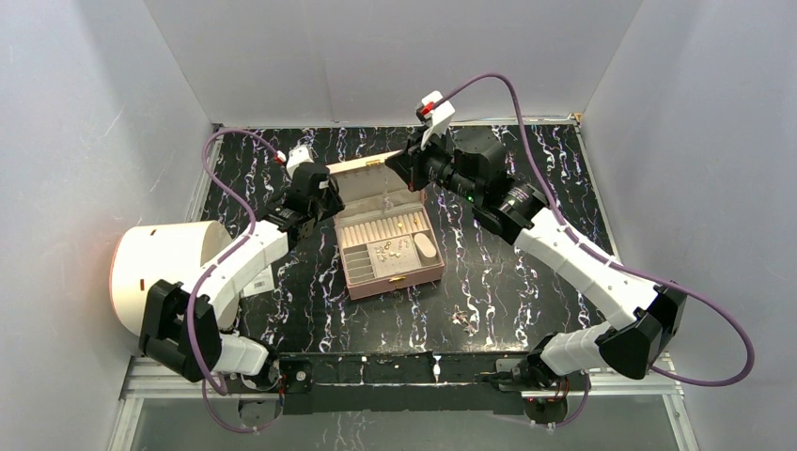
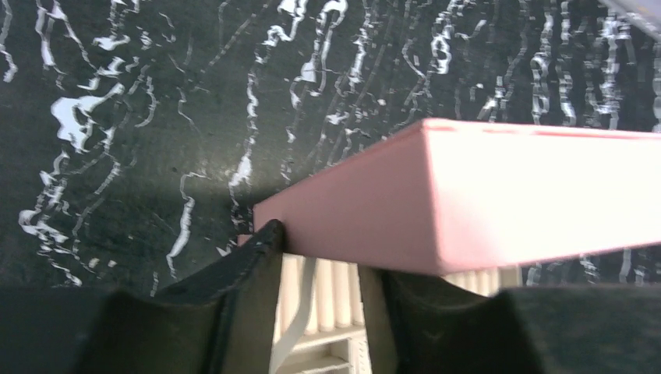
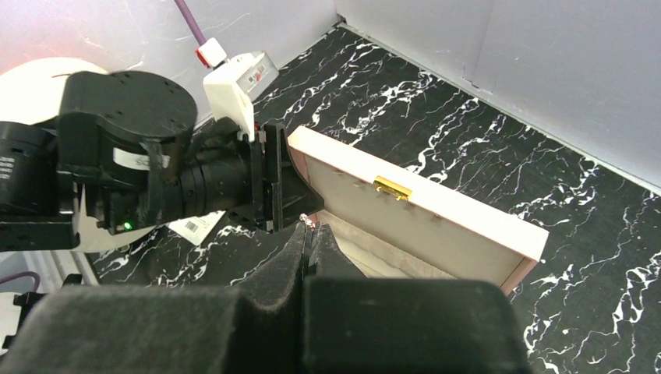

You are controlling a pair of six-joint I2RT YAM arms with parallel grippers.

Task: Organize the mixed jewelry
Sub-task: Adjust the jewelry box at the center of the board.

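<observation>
From above, the pink box [image 1: 395, 272] sits open with its lid [image 1: 376, 183] tipped up at the back. Several pieces of the mixed jewelry [image 1: 395, 248] already lie in its middle tray, and a small loose heap [image 1: 462, 318] waits on the table off the box's front right corner. The left gripper [image 1: 324, 188] is at the lid's left end, probably to steady it upright. The right gripper [image 1: 409, 162] hangs over the lid's right end.

The left wrist view shows the left gripper [image 2: 319, 261] with its fingers part-way apart. The lid's corner [image 2: 351, 210] touches one fingertip but is not clamped, and the box's ring rolls [image 2: 331, 292] show through the gap.

In the right wrist view, the right gripper [image 3: 309, 234] is pinched tight above the box's open interior. A tiny glinting piece [image 3: 309, 221] seems nipped at its tips, likely carried here for dropping into a compartment. The lid's gold clasp [image 3: 392, 188] faces it.
</observation>
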